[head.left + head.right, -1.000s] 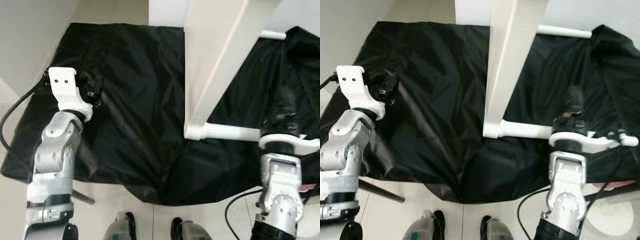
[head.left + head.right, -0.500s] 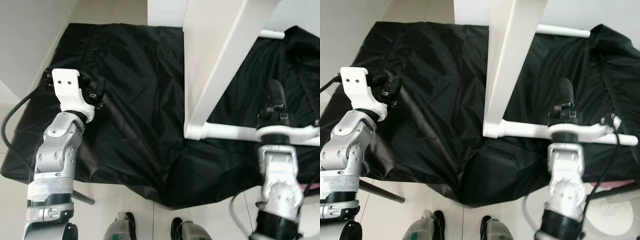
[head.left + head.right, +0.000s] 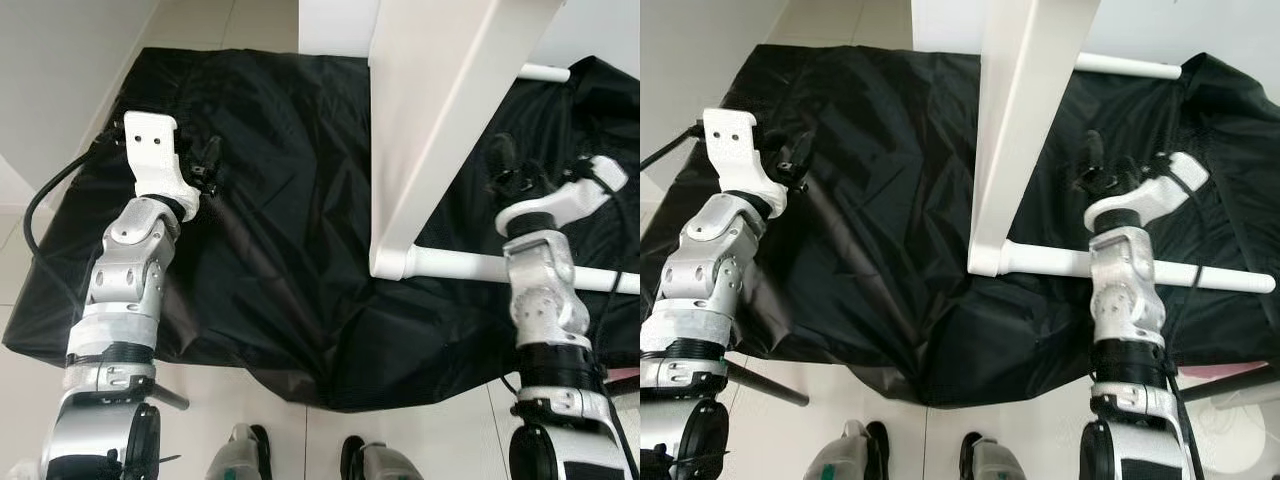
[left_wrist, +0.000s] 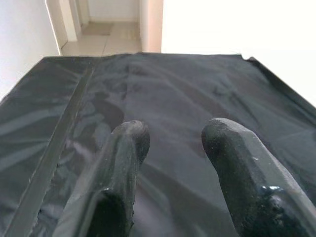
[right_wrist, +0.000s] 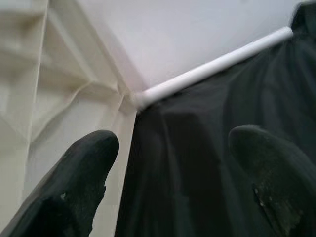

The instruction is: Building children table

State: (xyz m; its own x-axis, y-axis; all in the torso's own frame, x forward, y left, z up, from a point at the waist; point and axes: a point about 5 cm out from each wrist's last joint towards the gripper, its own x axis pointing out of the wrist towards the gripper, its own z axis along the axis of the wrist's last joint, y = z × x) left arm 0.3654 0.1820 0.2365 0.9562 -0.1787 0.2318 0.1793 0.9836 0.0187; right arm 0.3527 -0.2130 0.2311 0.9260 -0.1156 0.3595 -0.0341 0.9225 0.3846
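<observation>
A white children's table stands on its side on a black sheet (image 3: pixel 280 200). Its flat top (image 3: pixel 440 110) rises upright. One round white leg (image 3: pixel 470 265) sticks out to the right near me, and another leg (image 3: pixel 545 72) shows farther back. My right gripper (image 3: pixel 500 165) is open, raised above the near leg, close to the tabletop's right face; in its wrist view the fingers (image 5: pixel 84 163) stand wide apart, facing the far leg (image 5: pixel 212 66). My left gripper (image 3: pixel 205 160) hangs open over the sheet at the left, holding nothing, with its fingers (image 4: pixel 128 143) clearly apart.
A white wall (image 3: pixel 60 70) runs along the left of the sheet. A dark leg of the table under the sheet stands on the pale tile floor by my left side. My feet (image 3: pixel 240 450) stand at the sheet's near edge. Black cables trail from both wrists.
My right arm has swung forward and left toward the tabletop. My left gripper has moved a little forward and right over the sheet.
</observation>
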